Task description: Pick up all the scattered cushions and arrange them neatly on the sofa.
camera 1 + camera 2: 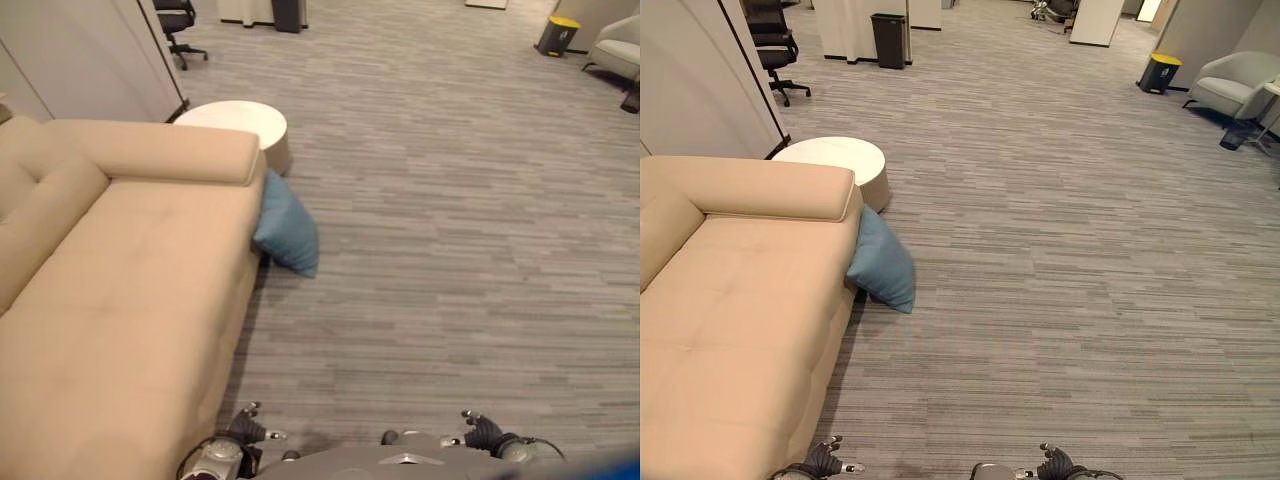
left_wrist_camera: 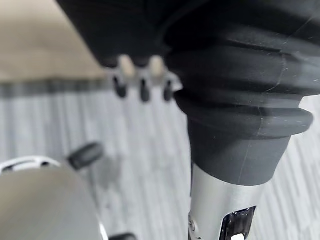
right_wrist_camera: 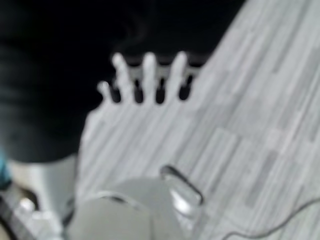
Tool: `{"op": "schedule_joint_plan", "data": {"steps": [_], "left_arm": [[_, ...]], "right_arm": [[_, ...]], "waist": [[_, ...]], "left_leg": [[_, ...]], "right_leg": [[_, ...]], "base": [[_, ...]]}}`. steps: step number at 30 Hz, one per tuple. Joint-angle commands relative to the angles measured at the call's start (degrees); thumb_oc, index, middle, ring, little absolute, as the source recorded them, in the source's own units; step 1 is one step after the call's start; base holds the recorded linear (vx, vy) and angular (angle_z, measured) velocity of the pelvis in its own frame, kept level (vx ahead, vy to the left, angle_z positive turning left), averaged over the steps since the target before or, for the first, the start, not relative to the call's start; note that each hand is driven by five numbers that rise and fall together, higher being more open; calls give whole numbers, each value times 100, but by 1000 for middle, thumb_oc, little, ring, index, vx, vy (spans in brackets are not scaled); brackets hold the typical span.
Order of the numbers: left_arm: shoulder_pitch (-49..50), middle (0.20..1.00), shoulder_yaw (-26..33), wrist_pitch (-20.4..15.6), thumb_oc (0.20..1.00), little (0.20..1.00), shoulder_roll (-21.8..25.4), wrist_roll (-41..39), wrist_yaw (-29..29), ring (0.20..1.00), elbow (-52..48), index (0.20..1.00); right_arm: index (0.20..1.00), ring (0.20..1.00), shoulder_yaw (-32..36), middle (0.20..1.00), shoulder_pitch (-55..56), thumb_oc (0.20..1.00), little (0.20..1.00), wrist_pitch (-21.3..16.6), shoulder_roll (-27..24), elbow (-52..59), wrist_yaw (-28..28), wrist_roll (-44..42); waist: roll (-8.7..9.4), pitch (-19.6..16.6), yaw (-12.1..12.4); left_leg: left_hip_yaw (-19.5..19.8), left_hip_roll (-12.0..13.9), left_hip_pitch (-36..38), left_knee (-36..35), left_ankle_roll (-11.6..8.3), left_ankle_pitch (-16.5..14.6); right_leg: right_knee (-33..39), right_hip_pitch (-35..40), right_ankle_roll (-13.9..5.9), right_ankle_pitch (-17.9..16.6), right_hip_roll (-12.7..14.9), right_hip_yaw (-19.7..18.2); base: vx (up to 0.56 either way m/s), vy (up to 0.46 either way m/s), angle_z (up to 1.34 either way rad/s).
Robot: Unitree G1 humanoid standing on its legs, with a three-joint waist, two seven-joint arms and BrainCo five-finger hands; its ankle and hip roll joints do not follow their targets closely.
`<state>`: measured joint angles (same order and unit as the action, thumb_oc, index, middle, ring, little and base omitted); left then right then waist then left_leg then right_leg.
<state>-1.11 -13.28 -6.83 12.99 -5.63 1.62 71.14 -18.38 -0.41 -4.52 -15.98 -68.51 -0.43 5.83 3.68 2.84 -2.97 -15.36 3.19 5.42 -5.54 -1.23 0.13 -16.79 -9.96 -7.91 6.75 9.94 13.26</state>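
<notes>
One blue cushion (image 1: 883, 262) is leaning on the floor against the end of the beige sofa (image 1: 120, 290), just beside the round white side table (image 1: 840, 160) and tucked under the sofa's armrest. Both arms are hanging low at the bottom of the head views: the left robot hand (image 1: 245, 428) and the right robot hand (image 1: 482, 432) are each showing relaxed, straight fingers in their wrist views, holding nothing. The cushion is well apart from both hands, so a walk and a low reach are likely needed. Judged from here, bending that far could be unsettling balance (the side table is beyond the cushion, leaving the approach open), and a one-handed pinch on soft fabric could be slipping.
</notes>
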Motion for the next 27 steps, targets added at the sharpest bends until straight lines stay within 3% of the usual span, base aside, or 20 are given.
{"op": "schedule_joint_plan", "data": {"steps": [1,3,7,9,10,11,13,16,18,20,23,25,27], "left_arm": [[-301,1000,143,-105,1000,1000,-19,-36,-11,1000,6,1000],[-308,1000,59,-116,1000,1000,-45,-17,-33,1000,17,1000],[-424,1000,-56,-87,1000,1000,-48,-108,-47,1000,-4,1000],[-468,1000,-82,-74,1000,1000,-61,-147,-30,1000,-25,1000],[-470,1000,-83,-74,1000,1000,-61,-148,-30,1000,-24,1000],[-468,1000,-74,-65,1000,1000,-81,-216,-5,1000,-30,1000],[-456,1000,-70,-70,1000,1000,-86,-205,4,1000,-20,1000],[-421,1000,-39,-95,1000,1000,-40,-156,47,1000,14,1000],[-397,1000,51,-84,1000,1000,29,-205,41,1000,19,1000],[-393,1000,93,-79,1000,1000,95,-237,44,1000,26,1000],[-375,1000,168,-86,1000,1000,165,-304,72,1000,-2,1000],[-374,1000,205,-72,1000,1000,191,-333,79,1000,-4,1000],[-365,1000,244,-61,1000,1000,222,-325,74,1000,12,1000]], "right_arm": [[1000,1000,-201,1000,-278,1000,1000,-50,49,-82,-14,-84],[1000,1000,-214,1000,-225,1000,1000,-66,53,-76,-4,-144],[1000,1000,-182,1000,-131,1000,1000,-95,-21,-79,-40,-260],[1000,1000,-195,1000,-183,1000,1000,-63,-56,-92,-56,-284],[1000,1000,-194,1000,-185,1000,1000,-63,-55,-93,-56,-284],[1000,1000,-174,1000,-248,1000,1000,-58,-68,-86,-76,-351],[1000,1000,-177,1000,-247,1000,1000,-69,-66,-76,-79,-358],[1000,1000,-215,1000,-240,1000,1000,-122,-78,-44,-92,-355],[1000,1000,-219,1000,-259,1000,1000,-98,8,-93,-73,-296],[1000,1000,-241,1000,-314,1000,1000,-77,75,-124,-61,-219],[1000,1000,-277,1000,-376,1000,1000,-94,109,-96,-56,-148],[1000,1000,-286,1000,-463,1000,1000,-90,108,-11,-60,-149],[1000,1000,-296,1000,-454,1000,1000,-101,126,69,-22,-154]], "waist": [[82,327,-42],[113,231,-163],[326,271,-185],[411,336,-92],[406,341,-95],[452,316,-15],[467,322,7],[428,347,158],[458,278,159],[499,294,209],[494,354,241],[427,437,268],[363,451,261]], "left_leg": [[487,-309,295,421,32,-437],[566,-233,264,677,-67,-406],[406,132,-362,2217,-472,49],[420,141,-684,2607,-447,56],[426,148,-695,2633,-447,41],[380,72,-1006,2103,-271,-191],[371,73,-1063,1870,-242,-174],[450,245,-1545,973,-392,631],[246,191,-1303,946,-303,434],[146,106,-1172,1001,-202,252],[135,-15,-901,993,3,49],[64,-56,-672,980,140,-111],[107,-94,-510,938,194,-214]], "right_leg": [[981,337,-96,-1048,-446,97],[1119,453,38,-887,-737,-280],[1522,923,250,-888,-799,-6],[1640,1120,325,-813,-801,-16],[1642,1124,325,-814,-806,-10],[1774,1254,288,-765,-779,-16],[1818,1315,261,-746,-780,-58],[1835,1557,222,-534,-963,-199],[1507,1527,177,-402,-947,-173],[890,1346,-16,-533,-850,-134],[-286,799,-360,-1070,-666,-153],[-874,599,-418,-1249,-441,143],[-1079,372,-345,-1230,-412,181]], "base": [[224,-113,12],[248,-143,39],[172,-204,65],[132,-141,43],[268,-131,17],[161,-25,7],[211,-10,1],[357,72,-18],[381,167,-65],[239,168,-36],[240,186,-49],[226,190,-7],[216,119,12]]}}
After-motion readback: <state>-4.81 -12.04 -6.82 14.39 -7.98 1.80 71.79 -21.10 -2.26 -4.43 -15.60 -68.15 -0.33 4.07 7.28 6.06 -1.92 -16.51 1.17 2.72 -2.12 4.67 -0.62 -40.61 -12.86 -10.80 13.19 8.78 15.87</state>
